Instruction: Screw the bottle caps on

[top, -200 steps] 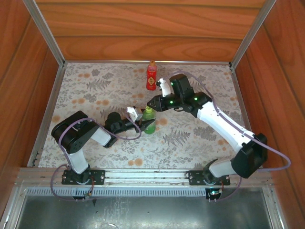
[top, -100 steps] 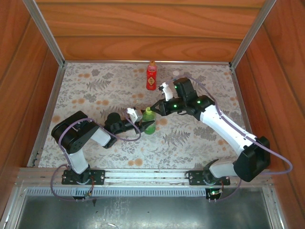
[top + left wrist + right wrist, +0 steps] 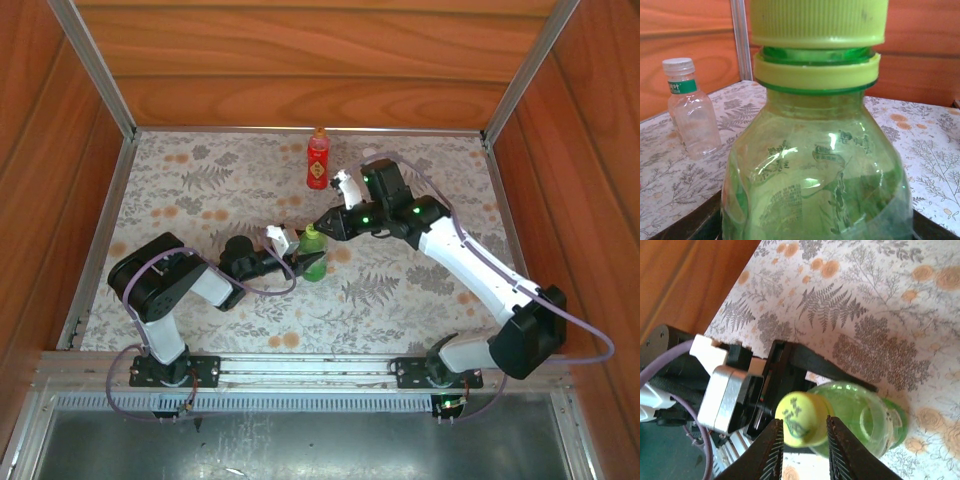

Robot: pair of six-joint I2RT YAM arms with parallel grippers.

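The green bottle (image 3: 314,262) stands upright mid-table, and my left gripper (image 3: 302,263) is shut on its body from the left. Its green cap (image 3: 801,419) sits on the neck (image 3: 816,70). My right gripper (image 3: 805,434) comes down from above with its ribbed fingers (image 3: 774,452) part open just above that cap. The red bottle (image 3: 318,166) stands at the back with an orange cap (image 3: 319,132) on it. The small clear bottle (image 3: 692,120) stands on the cloth wearing a white cap (image 3: 678,64).
The floral cloth (image 3: 190,200) covers the table, with wooden walls (image 3: 300,70) and metal posts (image 3: 95,70) around it. The right arm (image 3: 470,265) stretches across the right half. The left arm's base (image 3: 204,371) sits at the near left.
The right wrist has shifted and turned slightly above the green bottle, staying at the cap. The left arm and the bottle have stayed put.
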